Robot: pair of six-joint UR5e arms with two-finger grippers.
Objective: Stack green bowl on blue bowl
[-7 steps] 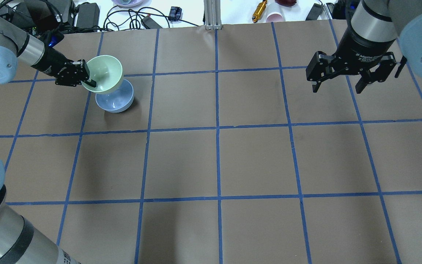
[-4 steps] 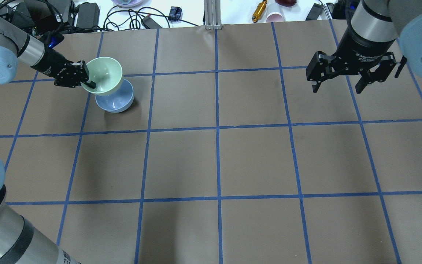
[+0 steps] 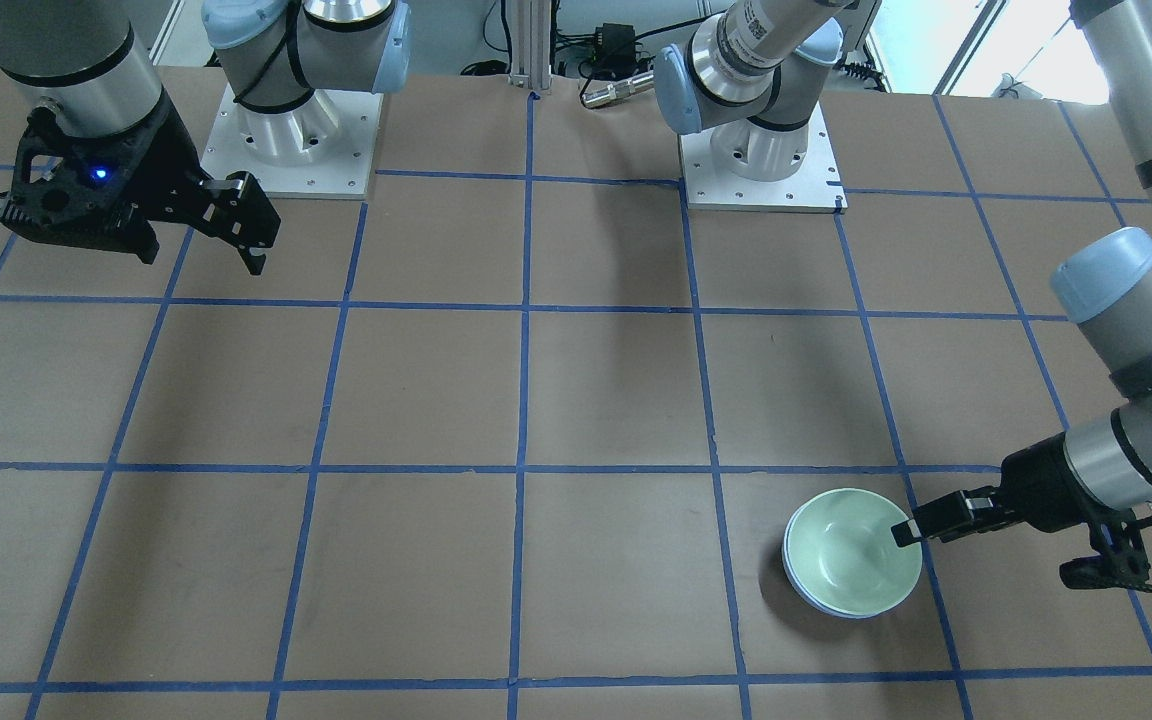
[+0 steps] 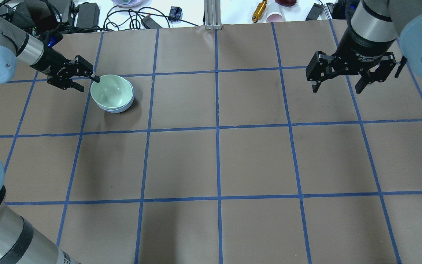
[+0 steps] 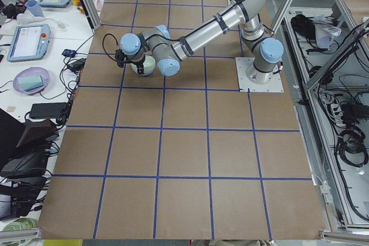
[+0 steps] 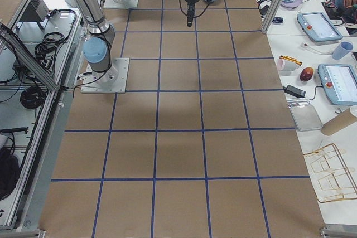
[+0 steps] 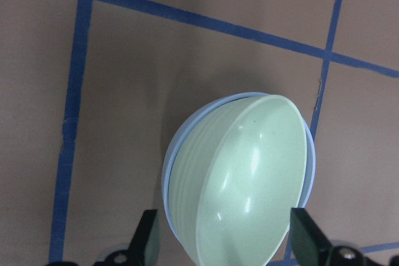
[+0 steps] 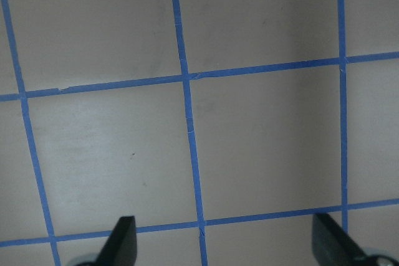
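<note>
The pale green bowl point(image 4: 111, 92) sits nested upright inside the blue bowl point(image 4: 123, 107), of which only the rim shows. The stack also shows in the front view, green bowl point(image 3: 851, 550) in blue bowl point(image 3: 818, 601), and in the left wrist view, green bowl point(image 7: 249, 179) in blue bowl point(image 7: 167, 175). My left gripper point(image 4: 89, 83) is open, with one fingertip point(image 4: 96, 78) at the green bowl's rim. In the left wrist view the left gripper point(image 7: 225, 238) has the bowls' near side between its spread fingers. My right gripper point(image 4: 337, 90) is open and empty, high over the far right of the table.
The table point(image 4: 218, 161) is brown paper with a blue tape grid. Beyond its far edge lie cables, power bricks, a pink cup point(image 4: 275, 16) and an aluminium post point(image 4: 213, 14). The two arm bases point(image 3: 756, 150) stand at the robot's side.
The green bowl was held tilted above the blue bowl; now it rests inside it. My left gripper has opened and let go. The right arm has not moved.
</note>
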